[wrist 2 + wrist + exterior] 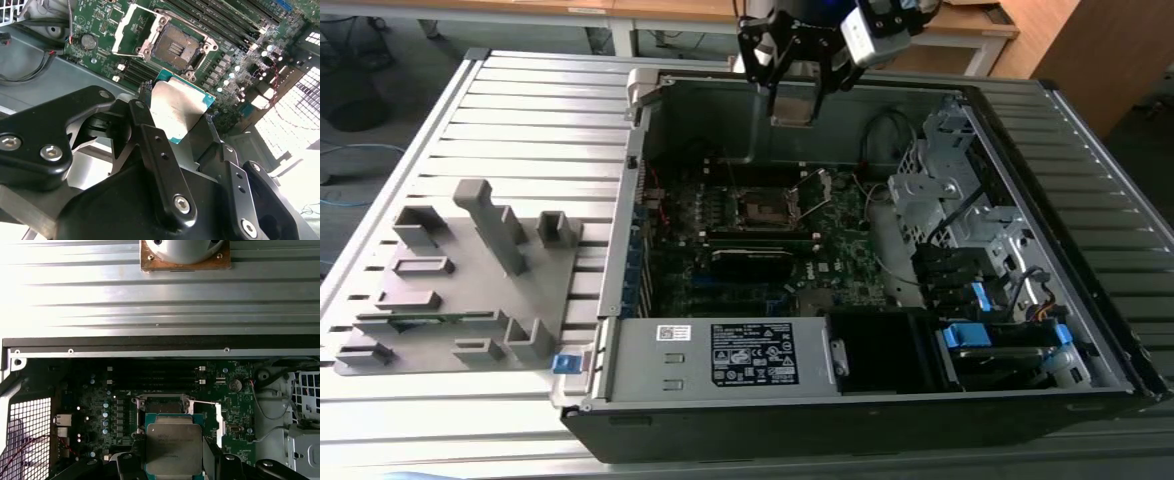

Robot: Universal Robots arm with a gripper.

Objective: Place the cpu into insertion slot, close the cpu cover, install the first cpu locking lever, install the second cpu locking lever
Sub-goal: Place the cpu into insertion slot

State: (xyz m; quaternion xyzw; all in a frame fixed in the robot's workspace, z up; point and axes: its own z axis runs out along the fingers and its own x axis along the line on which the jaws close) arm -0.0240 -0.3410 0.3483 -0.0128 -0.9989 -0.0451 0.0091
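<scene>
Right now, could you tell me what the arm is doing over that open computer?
The arm's gripper holds the cpu between its fingers, above the motherboard inside the open computer case. The insertion slot sits empty and uncovered below, with the cpu cover swung open beside it. The cpu is not yet seated.

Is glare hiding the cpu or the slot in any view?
Second wrist view: glare whitens the top of the cpu in the pincer; the slot is dark but readable. First wrist view: cpu evenly lit, table blown out toward one corner. Exterior view: the slot lies in the shade of the case.
</scene>
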